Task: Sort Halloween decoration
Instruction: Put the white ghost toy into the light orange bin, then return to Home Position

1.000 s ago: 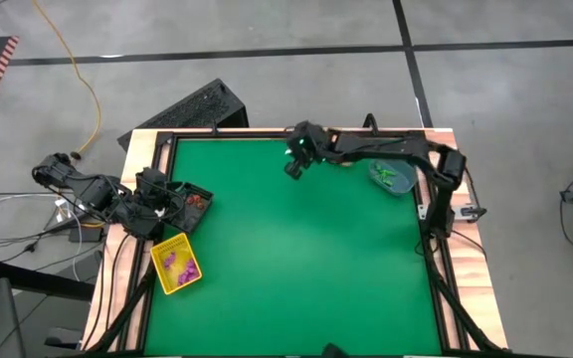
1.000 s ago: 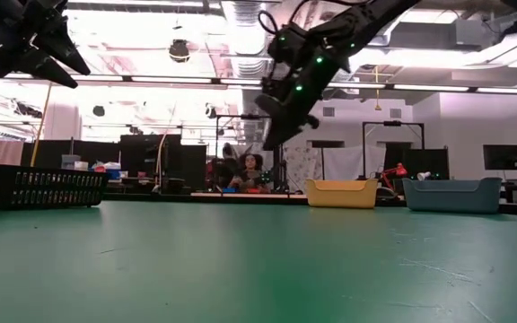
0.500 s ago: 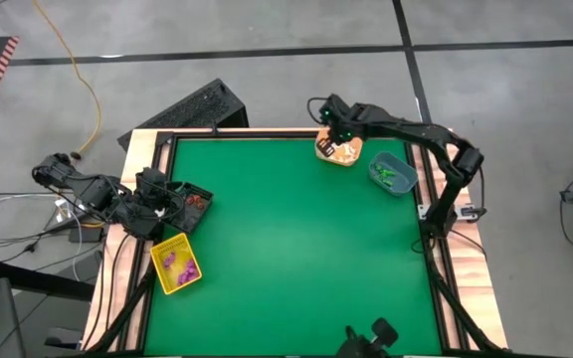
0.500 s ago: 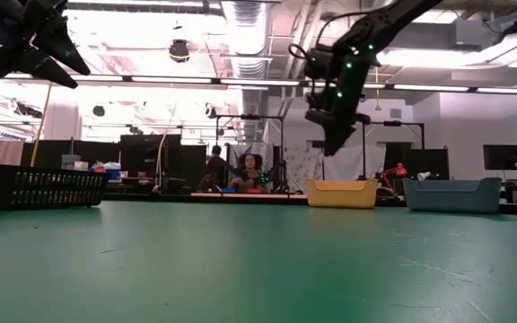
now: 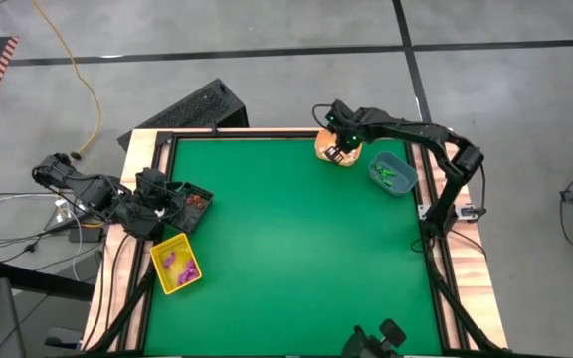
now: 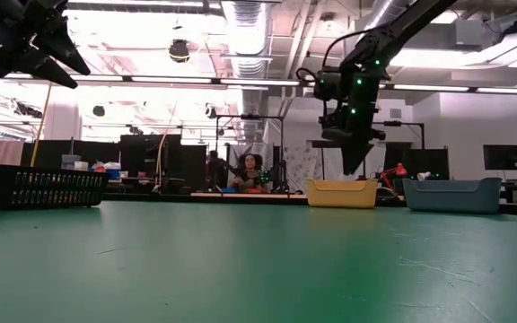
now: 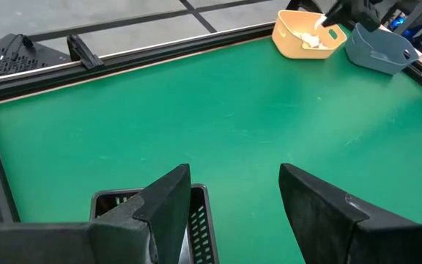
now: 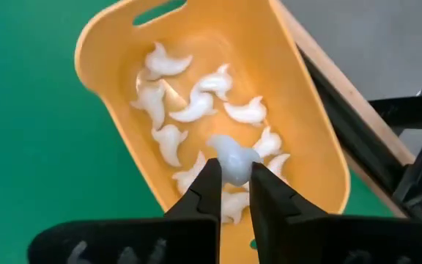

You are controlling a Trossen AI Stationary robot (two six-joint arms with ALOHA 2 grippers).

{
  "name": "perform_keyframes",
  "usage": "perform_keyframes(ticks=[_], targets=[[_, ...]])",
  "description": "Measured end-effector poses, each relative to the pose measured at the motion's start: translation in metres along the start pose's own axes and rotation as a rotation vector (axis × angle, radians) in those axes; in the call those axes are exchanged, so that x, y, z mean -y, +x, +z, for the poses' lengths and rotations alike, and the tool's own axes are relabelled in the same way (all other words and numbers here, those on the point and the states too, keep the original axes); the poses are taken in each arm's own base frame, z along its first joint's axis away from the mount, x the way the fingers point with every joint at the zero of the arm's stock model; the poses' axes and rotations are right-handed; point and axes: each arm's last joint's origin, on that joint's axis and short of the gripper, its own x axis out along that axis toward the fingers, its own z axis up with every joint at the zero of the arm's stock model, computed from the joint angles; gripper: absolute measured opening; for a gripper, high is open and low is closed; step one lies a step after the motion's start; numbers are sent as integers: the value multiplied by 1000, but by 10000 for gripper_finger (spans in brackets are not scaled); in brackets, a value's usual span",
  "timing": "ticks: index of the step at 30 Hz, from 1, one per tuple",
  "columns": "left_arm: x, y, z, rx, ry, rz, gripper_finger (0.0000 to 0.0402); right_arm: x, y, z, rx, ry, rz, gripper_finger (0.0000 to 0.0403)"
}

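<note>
Right wrist view is showing a white ghost trinket sitting between the fingertips of the right gripper, directly above the orange bin, where about a dozen more white ghosts are already lying. The fingers are standing only a sliver apart and are still pinching the trinket, though the grip looks to be just beginning to loosen. A second ago this gripper was hanging over the far middle of the green table; it has since moved a little to the right and is now poised over the orange bin, so the carry is finished and the drop into the matching bin is the step in hand. The other trinkets are already lying sorted: green ones in the blue bin just beside it, purple ones in the yellow bin and reddish-brown ones in the black basket at the left edge. The left gripper is waiting above that basket, its fingers half open and holding nothing, unmoved over the last second. No brand, label or readable writing is showing in any view.
</note>
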Motion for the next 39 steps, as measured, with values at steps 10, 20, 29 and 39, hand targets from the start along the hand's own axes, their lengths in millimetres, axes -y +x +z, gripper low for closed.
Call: perform_keyframes(ticks=[10, 20, 29, 39], targets=[[0, 0, 0, -2, -12, -1, 199, 3, 0, 1, 8, -5, 1, 85], [0, 0, 0, -6, -12, -3, 199, 2, 0, 2, 7, -5, 11, 111], [2, 0, -5, -163, -60, -52, 199, -11, -56, 13, 180, -68, 182, 112], [4, -3, -12, -447, -106, -124, 199, -42, -185, -33, 470, -200, 474, 112]])
